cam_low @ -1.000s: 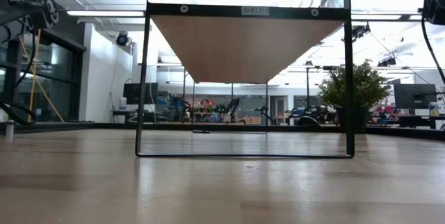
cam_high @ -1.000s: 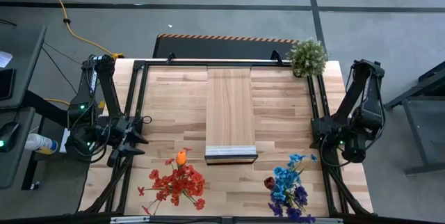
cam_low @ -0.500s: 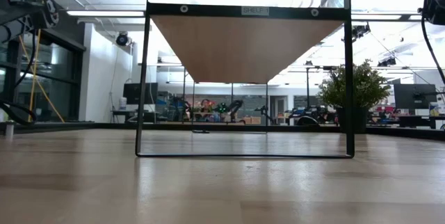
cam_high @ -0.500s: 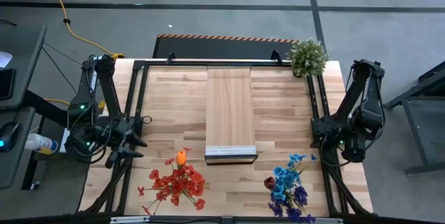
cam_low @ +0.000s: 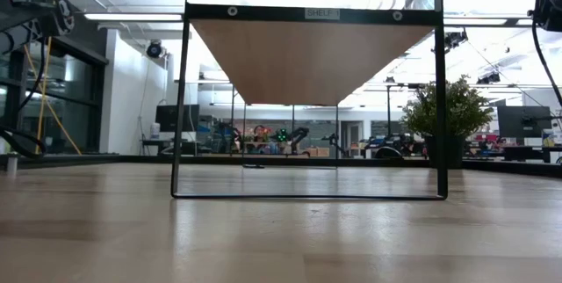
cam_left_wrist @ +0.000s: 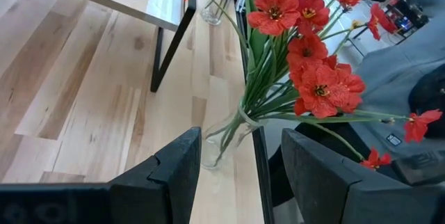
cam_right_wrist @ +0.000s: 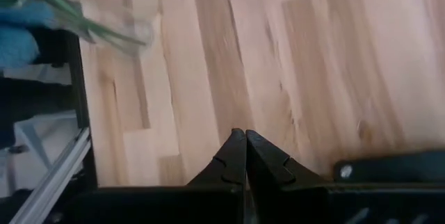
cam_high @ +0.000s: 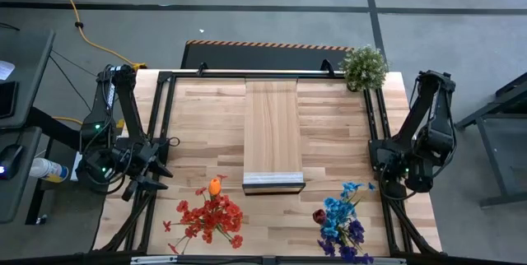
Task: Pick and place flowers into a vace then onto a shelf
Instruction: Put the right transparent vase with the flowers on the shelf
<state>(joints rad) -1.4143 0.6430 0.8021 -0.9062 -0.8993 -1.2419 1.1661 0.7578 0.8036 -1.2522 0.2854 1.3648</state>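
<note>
Big workshop floor all around, grey concrete with a yellow cable snaking off to one side, and in the middle of it my slatted wooden tabletop inside its black frame; the shelf runs down the centre of it, light wood with the pale front edge facing the near side, and from table height it stands raised on thin black legs. A bushy potted plant sits at the far right corner.

My left gripper hangs over the left edge of the table, fingers spread apart with nothing between them; through the gap I look at the red flowers, green stems bunched into a clear glass vase that seems to lie tilted near the black rail. From above, that red bunch sits near the front edge, left of the shelf's end, with an orange head at its top.

My right gripper is over on the right side, fingertips pinched tight together, empty; the blue and purple flowers lie at the front right with a dark maroon head beside them, and only their stems and a blur of blue show at the edge of my right wrist view.
</note>
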